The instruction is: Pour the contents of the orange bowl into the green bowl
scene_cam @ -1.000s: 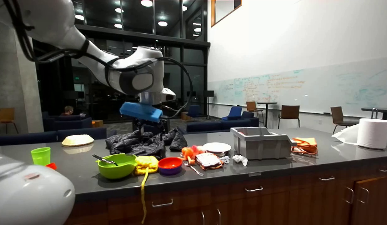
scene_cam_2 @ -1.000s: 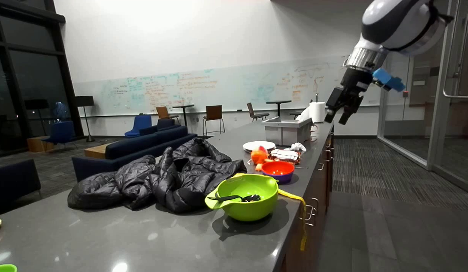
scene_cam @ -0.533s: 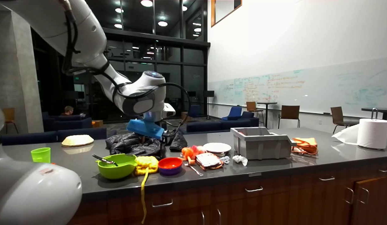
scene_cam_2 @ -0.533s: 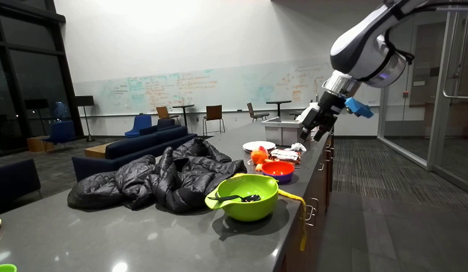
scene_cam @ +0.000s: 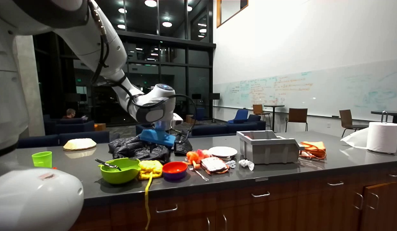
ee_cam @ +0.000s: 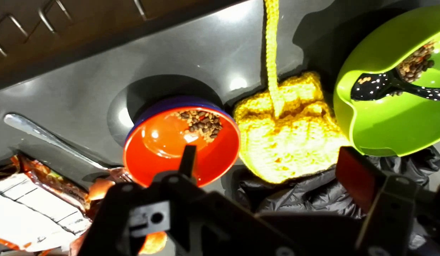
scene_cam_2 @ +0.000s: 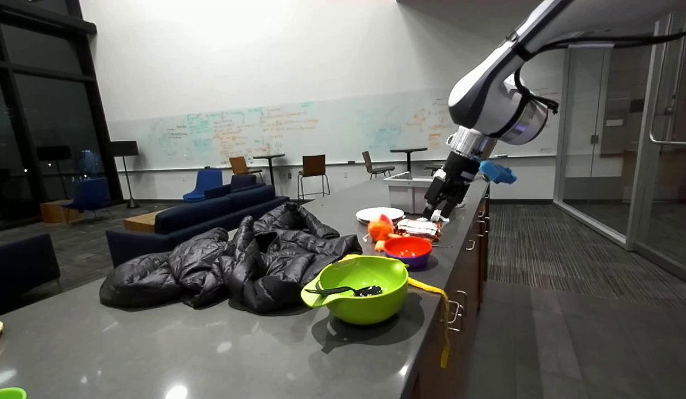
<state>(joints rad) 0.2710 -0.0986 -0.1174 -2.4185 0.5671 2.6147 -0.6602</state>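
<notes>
Hanging over the tabletop [scene_cam_2: 127,343], the gripper [ee_cam: 269,160] has its two fingers [ee_cam: 355,177] spread wide; in the wrist view one of them crosses in front of the orange bowl [ee_cam: 163,142]. Two bowls stand here. The orange bowl sits upright, with one small heap of dark seeds and tan grains [ee_cam: 202,124] between one and two o'clock inside it; its outer wall shows purple, and whether that is a second, nested bowl I cannot tell. Between two and three o'clock from it stands the green bowl [ee_cam: 401,121], with one similar heap [ee_cam: 417,65] and one black spoon [ee_cam: 373,87]. One yellow knitted piece [ee_cam: 291,145] lies between them, its strap [ee_cam: 272,46] running toward twelve. From the orange bowl, one fork [ee_cam: 51,139] lies at nine o'clock, one printed packet [ee_cam: 35,209] at eight, one black puffer jacket [ee_cam: 312,192] at four. In an exterior view, one white plate [scene_cam: 222,150] lies at two o'clock from the orange bowl and one grey bin [scene_cam: 270,153] stands between two and three; one green cup [scene_cam: 42,159] stands at nine from the green bowl, one paper-towel roll [scene_cam: 383,138] at three from the bin. The packet's small lettering is too blurred to read; the whiteboard [scene_cam: 330,83] carries orange and teal handwriting, likewise unreadable.
</notes>
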